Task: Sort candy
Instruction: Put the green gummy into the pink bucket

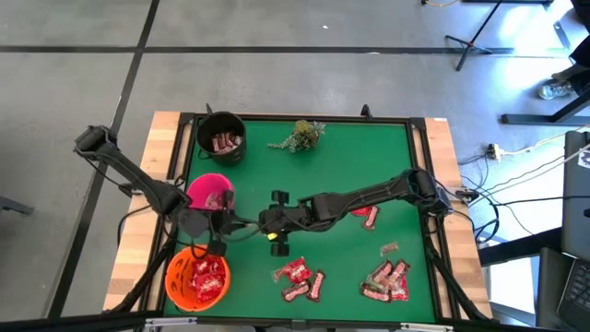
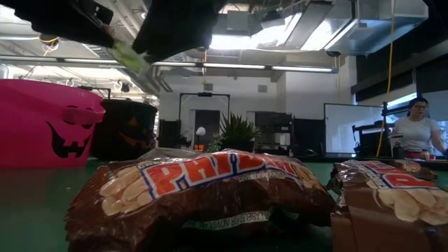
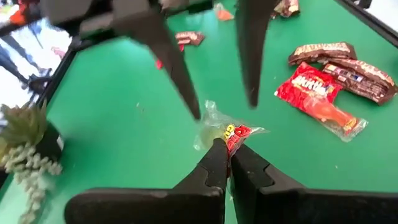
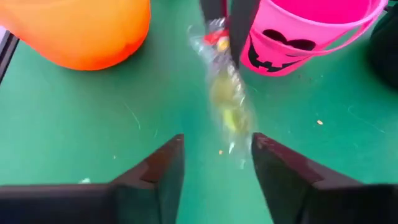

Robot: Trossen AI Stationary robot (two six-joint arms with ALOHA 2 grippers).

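Three bowls (image 1: 211, 192) stand along the table's (image 1: 341, 166) left side — loose candy (image 1: 385, 280) lies front-right.

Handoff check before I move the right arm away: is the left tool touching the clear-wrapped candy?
Touching. In the left wrist view the left tool is shut on the clear-wrapped candy, its wrapper pinched between the fingertips.

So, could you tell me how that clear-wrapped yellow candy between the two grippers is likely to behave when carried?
Probably floppy: the clear-wrapped candy hangs limp from the left gripper, pinched at one end. Likely light, since that thin pinch holds it. Its crinkly film may slip.
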